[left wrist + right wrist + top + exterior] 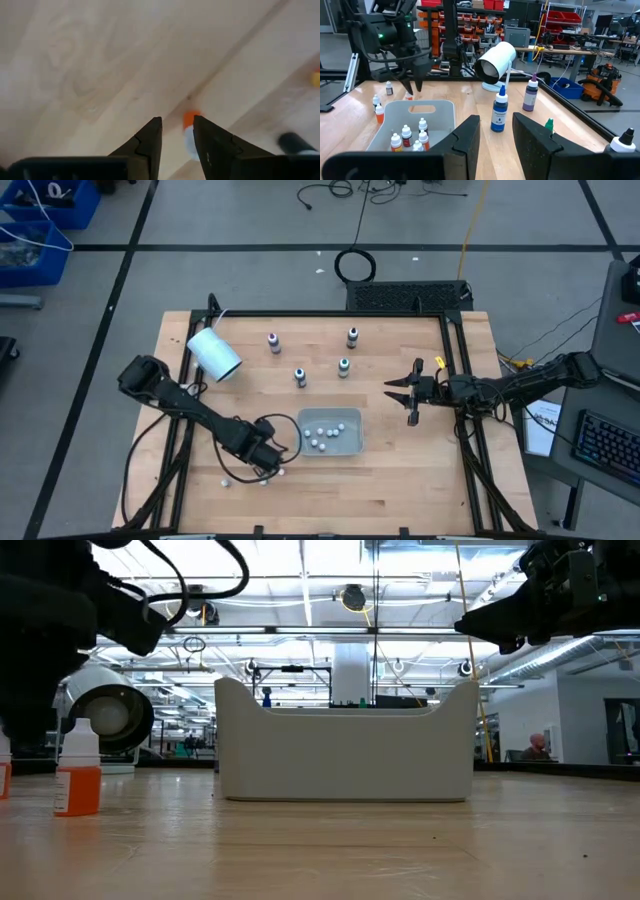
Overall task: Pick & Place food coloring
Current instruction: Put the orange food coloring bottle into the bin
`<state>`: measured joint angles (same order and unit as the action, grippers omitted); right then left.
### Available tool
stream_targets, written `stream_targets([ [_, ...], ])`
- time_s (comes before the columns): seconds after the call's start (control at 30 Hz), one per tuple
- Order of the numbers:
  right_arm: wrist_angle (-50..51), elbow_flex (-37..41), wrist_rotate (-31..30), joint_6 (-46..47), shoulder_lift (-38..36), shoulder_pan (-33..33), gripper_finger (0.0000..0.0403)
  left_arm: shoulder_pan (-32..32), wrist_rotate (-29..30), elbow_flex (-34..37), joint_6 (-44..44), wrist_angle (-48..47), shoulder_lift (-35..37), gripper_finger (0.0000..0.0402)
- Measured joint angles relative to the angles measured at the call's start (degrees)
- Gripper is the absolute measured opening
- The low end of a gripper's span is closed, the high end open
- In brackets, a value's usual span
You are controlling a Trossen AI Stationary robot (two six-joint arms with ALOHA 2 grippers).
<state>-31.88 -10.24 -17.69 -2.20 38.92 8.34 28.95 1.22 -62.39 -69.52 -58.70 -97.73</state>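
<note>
Hovering just off the tray's (pixel 352 442) left corner, the left gripper (pixel 268 465) is pointing down with fingers narrowly parted over a white-capped orange bottle (pixel 189 131). The right gripper (pixel 397 393) is waiting partly open to the tray's right. Four bottles (pixel 300 376) are standing beyond the tray, more inside it.

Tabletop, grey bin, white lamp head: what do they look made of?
Pale wooden tabletop: wood planks, matte; visible grain and board seams. Shallow grey rectangular bin: probably moulded plastic, satin; rounded corners, thin uniform walls. Large white lamp head tilted on its stand: likely plastic or paper, smooth; the look leaves it open.
</note>
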Motion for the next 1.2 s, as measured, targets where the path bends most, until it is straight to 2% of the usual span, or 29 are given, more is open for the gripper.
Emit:
stream_targets([
  [0.23, 0.03, 0.00, 0.00, 0.01, 0.00, 0.00, 0.0105, 0.04, -4.60, 0.00, 3.00, 5.14, -0.01, 0.0110],
  [0.83, 0.26, 0.00, 0.01, 0.02, 0.00, 0.00, 0.0105, 0.00, -4.21, 0.00, 4.71, 5.34, 0.00, 0.0169],
  [1.2, 0.48, 0.00, 0.00, 0.00, 0.00, 0.00, 0.0105, 0.48, -3.74, -0.01, 5.44, 4.10, -0.01, 0.0153],
])
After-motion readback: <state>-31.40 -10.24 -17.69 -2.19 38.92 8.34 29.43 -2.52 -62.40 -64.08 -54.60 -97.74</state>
